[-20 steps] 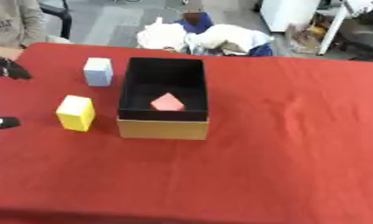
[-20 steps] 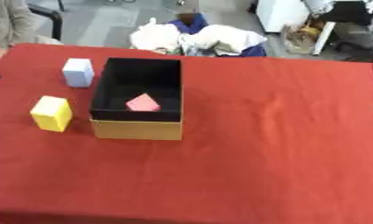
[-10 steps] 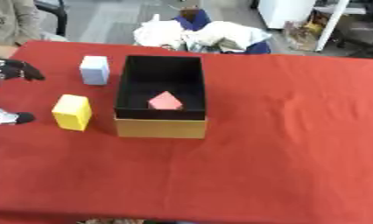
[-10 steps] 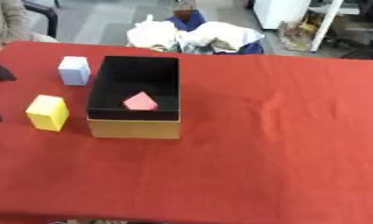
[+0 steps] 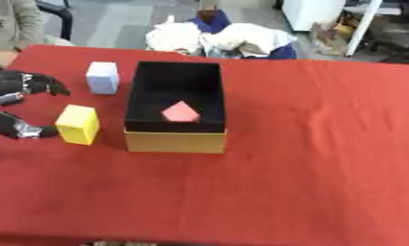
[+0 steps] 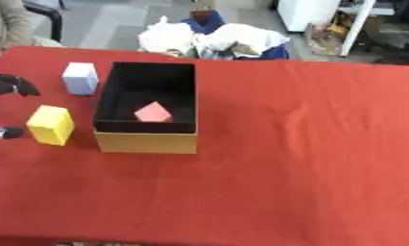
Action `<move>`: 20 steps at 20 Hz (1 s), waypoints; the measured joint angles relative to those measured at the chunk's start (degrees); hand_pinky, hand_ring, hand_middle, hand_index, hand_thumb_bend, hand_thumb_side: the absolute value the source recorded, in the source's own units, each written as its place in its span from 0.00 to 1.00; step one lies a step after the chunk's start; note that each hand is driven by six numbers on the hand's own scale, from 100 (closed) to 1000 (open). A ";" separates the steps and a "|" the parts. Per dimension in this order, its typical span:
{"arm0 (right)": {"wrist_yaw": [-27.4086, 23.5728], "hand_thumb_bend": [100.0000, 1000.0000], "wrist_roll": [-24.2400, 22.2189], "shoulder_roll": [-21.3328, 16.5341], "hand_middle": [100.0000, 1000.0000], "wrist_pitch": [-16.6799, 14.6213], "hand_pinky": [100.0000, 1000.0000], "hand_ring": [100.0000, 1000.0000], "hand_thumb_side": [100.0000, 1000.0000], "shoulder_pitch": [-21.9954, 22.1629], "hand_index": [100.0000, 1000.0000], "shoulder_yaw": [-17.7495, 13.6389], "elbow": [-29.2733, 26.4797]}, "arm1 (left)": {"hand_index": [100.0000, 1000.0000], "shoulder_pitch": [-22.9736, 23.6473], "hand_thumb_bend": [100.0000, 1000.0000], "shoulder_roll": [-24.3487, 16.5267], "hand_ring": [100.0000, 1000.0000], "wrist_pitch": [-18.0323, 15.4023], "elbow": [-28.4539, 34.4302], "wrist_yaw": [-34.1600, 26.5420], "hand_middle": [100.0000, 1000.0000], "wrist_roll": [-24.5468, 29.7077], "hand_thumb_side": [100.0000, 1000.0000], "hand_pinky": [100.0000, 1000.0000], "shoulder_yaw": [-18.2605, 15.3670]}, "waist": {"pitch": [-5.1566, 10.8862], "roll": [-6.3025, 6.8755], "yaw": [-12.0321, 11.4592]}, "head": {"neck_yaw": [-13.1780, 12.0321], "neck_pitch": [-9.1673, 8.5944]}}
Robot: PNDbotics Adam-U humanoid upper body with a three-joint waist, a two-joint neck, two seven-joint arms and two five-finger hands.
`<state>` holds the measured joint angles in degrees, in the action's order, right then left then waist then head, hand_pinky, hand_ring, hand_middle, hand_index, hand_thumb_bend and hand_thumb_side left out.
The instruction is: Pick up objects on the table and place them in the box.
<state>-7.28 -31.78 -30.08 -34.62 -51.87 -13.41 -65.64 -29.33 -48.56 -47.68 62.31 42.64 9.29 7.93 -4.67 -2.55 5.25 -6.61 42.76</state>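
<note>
At the left edge of the left eye view, the left robot hand [image 5: 15, 103] is cut off by the frame, so only part of the palm and its dark fingers [image 5: 42, 83] show; the arm behind it is out of sight. It is spread wide, fingers above and thumb [image 5: 23, 129] below, holding nothing. The thumb tip lies just beside the yellow block [image 5: 78, 124] (whether it actually touches the block's left face is hard to make out). The right robot hand appears in neither view.

The yellow block stands upright on the red worktop [image 5: 308, 144], just left of the box [image 5: 176, 108], near its front corner but apart from it. A pale lavender block [image 5: 103, 77] stands farther back, beside the box's far left corner. The box is open-topped, black inside with tan cardboard outer walls. On its floor lies a pink angular piece [image 5: 181, 112], its exact shape unclear.
</note>
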 measured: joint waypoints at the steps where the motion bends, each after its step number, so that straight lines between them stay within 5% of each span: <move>1: -0.06 0.00 -0.10 0.00 0.74 0.10 0.79 0.69 0.03 0.04 0.94 -0.01 -0.02 | 0.87 -0.04 0.49 0.19 0.67 -0.06 0.04 0.26 0.73 0.14 0.91 0.67 0.06 | 0.00 0.03 0.00 | -0.06 0.00; 20: -0.32 0.00 -0.66 0.00 0.74 0.66 0.79 0.69 0.07 1.35 0.94 -0.72 -0.55 | 0.85 -2.91 0.53 2.30 0.67 1.48 -2.21 7.88 0.72 -2.99 0.86 0.66 0.66 | 0.06 -0.12 -0.22 | -1.57 -0.99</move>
<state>-7.59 -32.44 -30.08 -33.96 -50.52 -14.12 -66.20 -32.24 -46.26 -46.20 60.10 50.52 6.29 8.59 -4.61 -2.67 5.03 -8.18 41.78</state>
